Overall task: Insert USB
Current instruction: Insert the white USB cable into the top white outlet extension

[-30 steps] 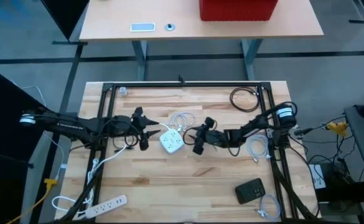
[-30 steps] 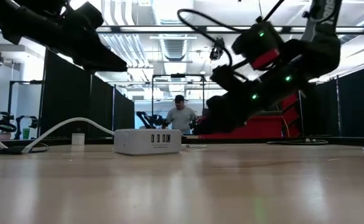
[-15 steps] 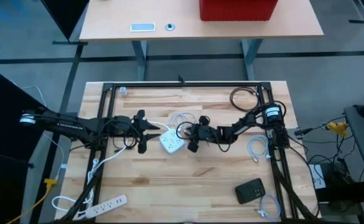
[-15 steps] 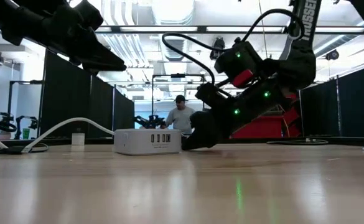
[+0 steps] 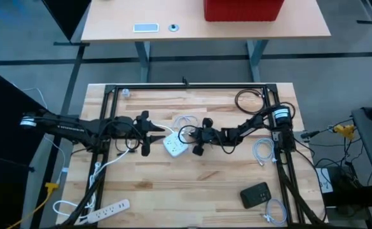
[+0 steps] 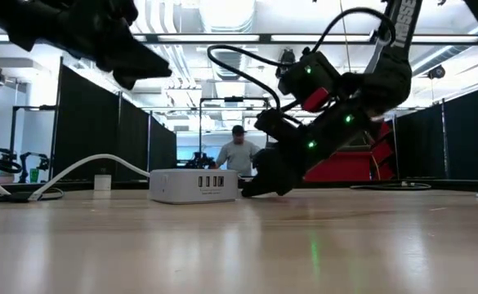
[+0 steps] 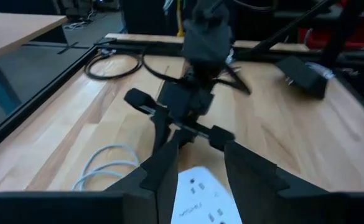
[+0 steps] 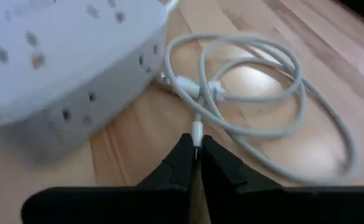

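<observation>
A white USB charging hub lies flat at the table's middle, its row of ports facing the near edge. Just behind it lies a loosely coiled white USB cable. My right gripper slants down to the tabletop at the hub's right side, shut on the cable's end. My left gripper hangs open above the hub's left side, and the hub shows below the gap between its fingers. My right gripper pinches the cable's thin plug end between its two fingertips. The fingers come slanting down from the table's right and lie along the plug. The plug sits low at the tabletop beside the hub, and the rest of the cable lies slack in loops on the wood.
A black cable coil lies at the far right and a black device at the near right. More white cables lie by the right arm's base. A white power strip lies at the near left. A person stands in the room behind.
My right gripper has moved toward the table's left edge and down, from hanging above the table to resting its fingertips on the wood at the hub's right side by the white cable. The hub has stayed in place.
</observation>
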